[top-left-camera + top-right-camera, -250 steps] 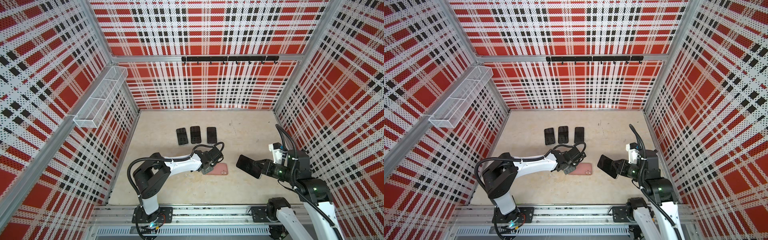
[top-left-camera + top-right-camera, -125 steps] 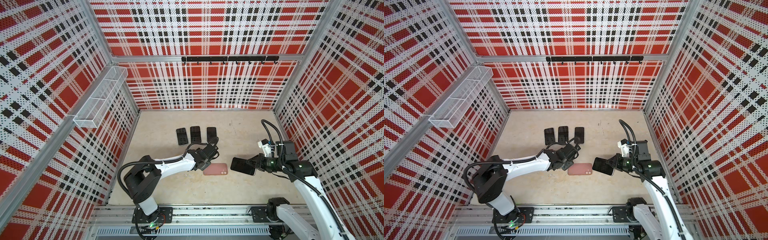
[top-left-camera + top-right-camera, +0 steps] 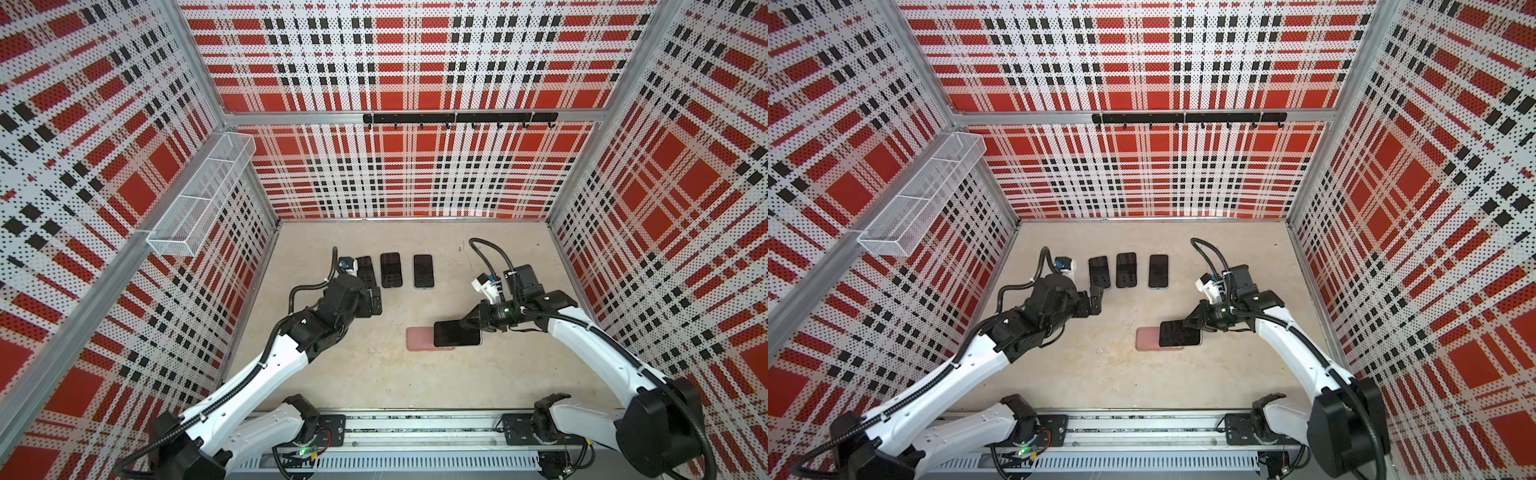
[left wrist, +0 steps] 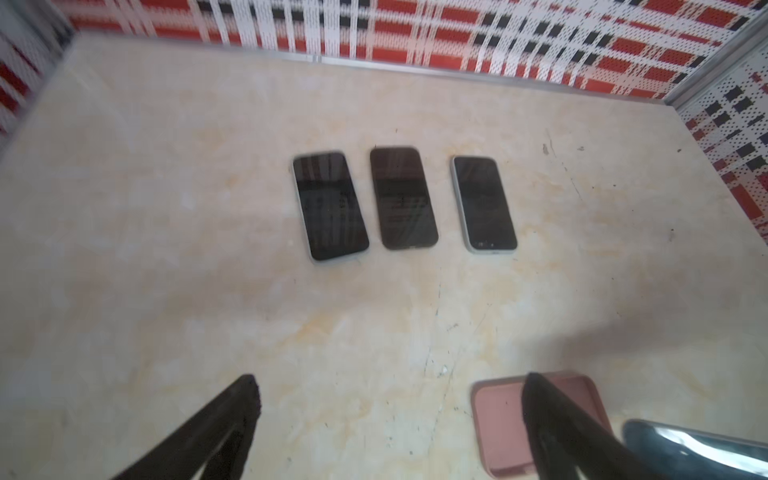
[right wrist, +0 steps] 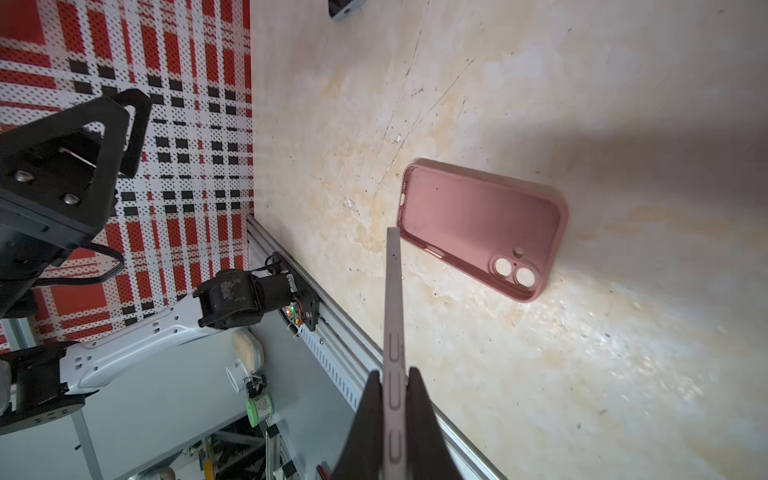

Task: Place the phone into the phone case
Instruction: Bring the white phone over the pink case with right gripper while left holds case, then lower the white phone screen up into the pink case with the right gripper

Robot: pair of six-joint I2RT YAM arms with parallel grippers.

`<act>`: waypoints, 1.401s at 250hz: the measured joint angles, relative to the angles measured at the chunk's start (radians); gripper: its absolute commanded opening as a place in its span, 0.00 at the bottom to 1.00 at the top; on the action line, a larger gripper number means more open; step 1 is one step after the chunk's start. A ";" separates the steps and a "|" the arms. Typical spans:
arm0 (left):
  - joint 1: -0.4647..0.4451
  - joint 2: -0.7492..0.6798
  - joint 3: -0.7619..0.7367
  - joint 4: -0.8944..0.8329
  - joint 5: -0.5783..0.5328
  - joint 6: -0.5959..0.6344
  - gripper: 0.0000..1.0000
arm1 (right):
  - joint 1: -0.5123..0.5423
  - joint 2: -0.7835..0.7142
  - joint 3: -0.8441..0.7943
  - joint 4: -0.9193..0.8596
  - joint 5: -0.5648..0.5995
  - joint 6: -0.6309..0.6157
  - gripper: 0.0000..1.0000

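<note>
The phone case (image 5: 478,216) is pink and lies flat on the tabletop (image 3: 374,374), open side up and empty, with two round camera holes at one end. The phone (image 3: 457,333), dark-screened with a pale edge, is tilted down to the left and screen up over the case's right part. The right gripper (image 5: 394,374) pinches it at one end, and it seems not to touch the case.

Wide-apart jaws, pink phone case (image 4: 498,428), three phones (image 4: 405,198)

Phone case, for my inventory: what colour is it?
The phone case is dusty pink, clearest in the right wrist view.
</note>
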 measured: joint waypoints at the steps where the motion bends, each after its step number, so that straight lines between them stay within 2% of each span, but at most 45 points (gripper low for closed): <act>1: 0.000 0.000 -0.003 0.000 0.003 -0.003 1.00 | 0.001 0.003 0.000 0.002 0.000 0.000 0.00; 76: -0.030 -0.002 -0.171 0.056 0.211 -0.173 1.00 | 0.070 0.211 0.029 0.139 0.000 0.009 0.00; 118: -0.045 0.090 -0.204 0.132 0.312 -0.239 1.00 | 0.097 0.286 0.045 0.196 -0.005 0.021 0.00; 160: -0.116 0.208 -0.224 0.213 0.377 -0.291 0.96 | 0.101 0.334 0.045 0.245 -0.009 0.040 0.00; 223: -0.190 0.336 -0.227 0.333 0.414 -0.355 0.96 | 0.103 0.382 0.044 0.304 -0.026 0.054 0.00; 350: -0.208 0.367 -0.249 0.496 0.419 -0.433 0.95 | 0.091 0.456 -0.019 0.453 -0.082 0.056 0.00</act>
